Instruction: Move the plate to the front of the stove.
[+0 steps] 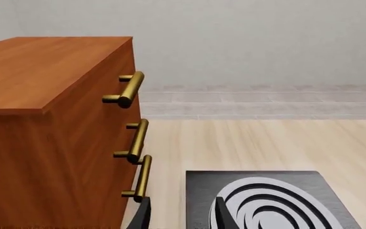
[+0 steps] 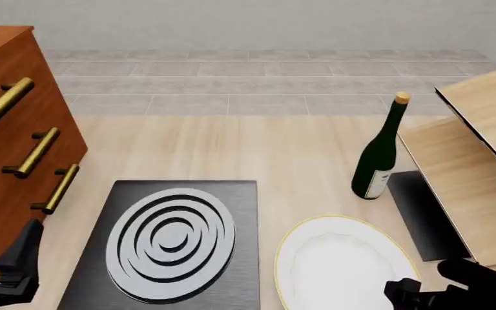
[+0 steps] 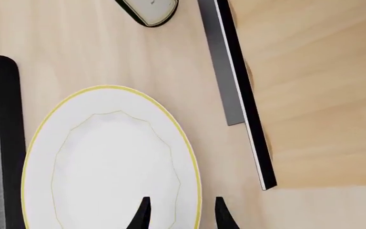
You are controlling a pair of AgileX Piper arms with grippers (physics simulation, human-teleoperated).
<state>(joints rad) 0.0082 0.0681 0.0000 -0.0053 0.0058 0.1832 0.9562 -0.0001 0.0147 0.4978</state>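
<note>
The right pincer sat nearest the camera, at the near right edge of the counter. In the right wrist view its 2 fingertips were spread, straddling the gold-yellow rim of the plate at its near right side, with no visible contact yet. The step in hand appeared to be the approach to grasp the plate's rim; the plate had not been lifted.

The plate lay flat on the counter, just beside the right edge of the stove and separated from it by a narrow strip of wood. It was therefore beside the stove, not in front of it.

The left pincer hung over the near left corner of the stove, next to the wooden drawer cabinet with its 3 brass handles. Its fingertips stood apart and held nothing.

Beyond the plate, a dark flat panel lay under the edge of a pale wooden board. Farther still, a green wine bottle stood upright, well apart from the plate.

The next move probably called for the right pincer to descend, close on the rim, and carry the plate leftward to the stove's front, which lay out of frame.
</note>
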